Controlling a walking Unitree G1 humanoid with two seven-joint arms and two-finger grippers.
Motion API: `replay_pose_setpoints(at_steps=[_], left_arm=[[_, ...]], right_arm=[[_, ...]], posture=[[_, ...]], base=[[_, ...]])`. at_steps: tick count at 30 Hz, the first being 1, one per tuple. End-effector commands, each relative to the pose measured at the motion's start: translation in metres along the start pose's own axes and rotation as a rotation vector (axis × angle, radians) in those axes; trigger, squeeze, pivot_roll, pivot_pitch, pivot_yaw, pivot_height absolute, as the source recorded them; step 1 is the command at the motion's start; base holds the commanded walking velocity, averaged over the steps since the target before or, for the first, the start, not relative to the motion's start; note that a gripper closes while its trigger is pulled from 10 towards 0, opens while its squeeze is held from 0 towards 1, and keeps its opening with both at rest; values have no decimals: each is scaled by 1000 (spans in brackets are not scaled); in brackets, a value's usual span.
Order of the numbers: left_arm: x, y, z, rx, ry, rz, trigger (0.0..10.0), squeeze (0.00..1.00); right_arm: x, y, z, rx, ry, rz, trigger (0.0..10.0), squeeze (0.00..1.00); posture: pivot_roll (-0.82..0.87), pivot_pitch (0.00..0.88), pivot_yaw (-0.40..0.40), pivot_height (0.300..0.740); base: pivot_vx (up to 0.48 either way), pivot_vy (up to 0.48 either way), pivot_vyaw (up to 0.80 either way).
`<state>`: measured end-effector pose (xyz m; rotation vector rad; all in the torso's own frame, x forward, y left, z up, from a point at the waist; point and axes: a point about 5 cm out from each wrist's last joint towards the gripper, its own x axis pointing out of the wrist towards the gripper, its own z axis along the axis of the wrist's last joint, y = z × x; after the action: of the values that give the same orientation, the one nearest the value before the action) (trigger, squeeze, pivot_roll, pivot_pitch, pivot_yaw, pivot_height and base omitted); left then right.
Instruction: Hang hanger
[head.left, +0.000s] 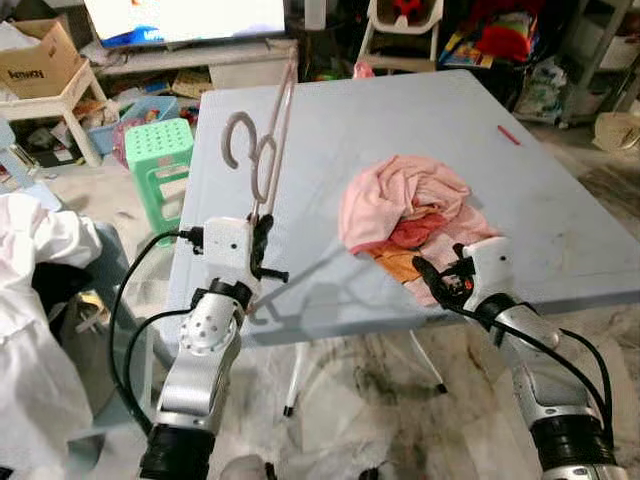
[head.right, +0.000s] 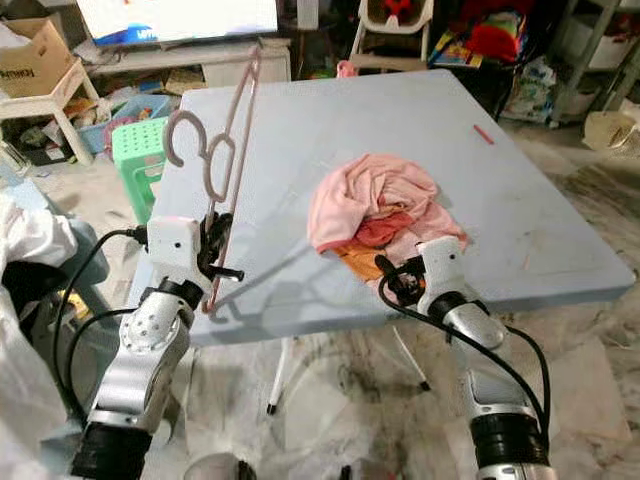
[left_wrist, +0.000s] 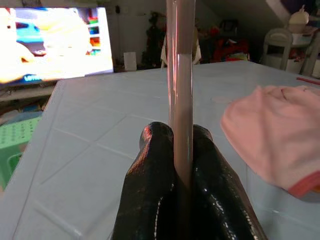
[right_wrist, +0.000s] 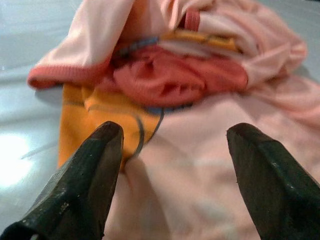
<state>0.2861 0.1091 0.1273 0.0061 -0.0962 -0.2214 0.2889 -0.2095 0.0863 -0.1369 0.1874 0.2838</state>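
**Hanger up, cloth left lying**

Left wrist view gives us the plainest fact: our left pincer (left_wrist: 182, 170) is clamped tight on the hanger (left_wrist: 179, 75), its two black fingers (left_wrist: 147, 185) pressed against the pinkish bar with no gap showing. From the head views we see the hanger (head.left: 262, 150) held upright above the counter's (head.left: 560, 230) near left corner, hook pointing sideways and clear of the surface. We judge this high, steady hold keeps it free of the cloth and ready for carrying to wherever it will hang.

Our right pincer (right_wrist: 170, 165) is spread wide and grips nothing. It hovers at the near edge of the counter, right by the pink and orange cloth (head.left: 410, 205) heaped near the middle. That placement leaves the cloth lying on the counter.

Beyond the counter stand a green stool (head.left: 160, 150) and household clutter.
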Motion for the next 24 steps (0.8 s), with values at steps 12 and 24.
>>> replay_pose_setpoints(at_steps=[12, 24], left_arm=[[-3, 3, -18, 1, 89, 15, 10000, 0], [-2, 3, -21, -48, 114, 36, 10000, 0]], right_arm=[[3, 0, 10, 3, -20, -15, 10000, 0], [7, 3, 11, -3, -12, 8, 10000, 0]], posture=[[-8, 0, 23, 740], [-6, 0, 16, 740]], base=[[-326, 0, 0], [-78, 0, 0]])
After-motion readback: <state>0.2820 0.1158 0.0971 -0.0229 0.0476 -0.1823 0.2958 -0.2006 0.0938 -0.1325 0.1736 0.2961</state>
